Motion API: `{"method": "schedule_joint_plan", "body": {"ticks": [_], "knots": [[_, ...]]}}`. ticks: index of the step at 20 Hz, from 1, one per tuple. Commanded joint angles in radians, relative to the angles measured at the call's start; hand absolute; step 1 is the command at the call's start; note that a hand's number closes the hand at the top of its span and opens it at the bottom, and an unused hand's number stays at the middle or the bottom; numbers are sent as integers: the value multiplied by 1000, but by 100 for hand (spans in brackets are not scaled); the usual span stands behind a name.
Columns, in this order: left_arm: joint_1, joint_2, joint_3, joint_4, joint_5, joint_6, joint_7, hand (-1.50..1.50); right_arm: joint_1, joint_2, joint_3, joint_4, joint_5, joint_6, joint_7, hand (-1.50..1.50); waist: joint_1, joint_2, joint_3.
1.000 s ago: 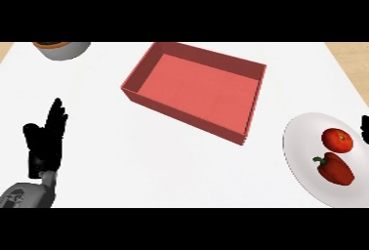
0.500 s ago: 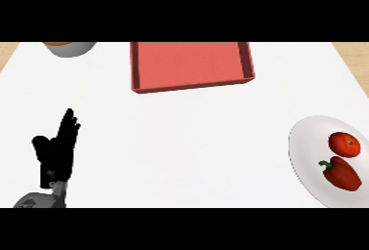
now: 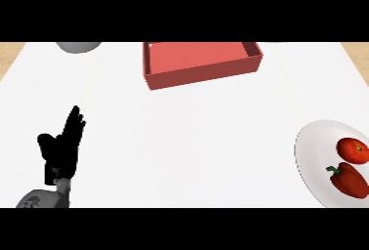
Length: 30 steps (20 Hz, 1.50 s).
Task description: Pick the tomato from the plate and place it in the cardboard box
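Note:
A red tomato (image 3: 352, 149) lies on a white plate (image 3: 311, 156) at the right edge of the head view, just above a red bell pepper (image 3: 349, 181). The box (image 3: 200, 63), red with an open top, sits at the back centre of the white counter. My left hand (image 3: 62, 149) stands at the lower left, fingers straight and pointing up, holding nothing, far from both plate and box. My right hand does not show.
A grey bowl (image 3: 79, 46) is partly cut off at the back left. Wooden surface (image 3: 13, 53) shows beyond the counter's left and right back corners.
The view has swung: the box now appears turned and further right at the back, the plate sits lower right. The dark shape seen beside the plate a second ago is gone.

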Motion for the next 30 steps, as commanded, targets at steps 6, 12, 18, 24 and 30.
{"method": "schedule_joint_plan", "body": {"ticks": [6,12,18,24,30], "knots": [[-67,-50,9,60,-41,5,6,0,-185,-69,65,-36,-37,241,323,-150,22,5,2],[-32,-41,25,13,-37,-25,5,0,-294,-45,141,67,-54,328,419,-150,34,5,3],[-12,-18,46,5,-44,-73,1,0,-450,40,230,97,3,337,517,-150,33,4,3],[-33,-57,40,16,-75,-52,6,0,-505,76,250,196,45,383,505,-150,27,3,3],[-31,-68,53,22,-87,-52,11,0,-578,141,297,240,80,406,564,-150,25,3,3]]}}
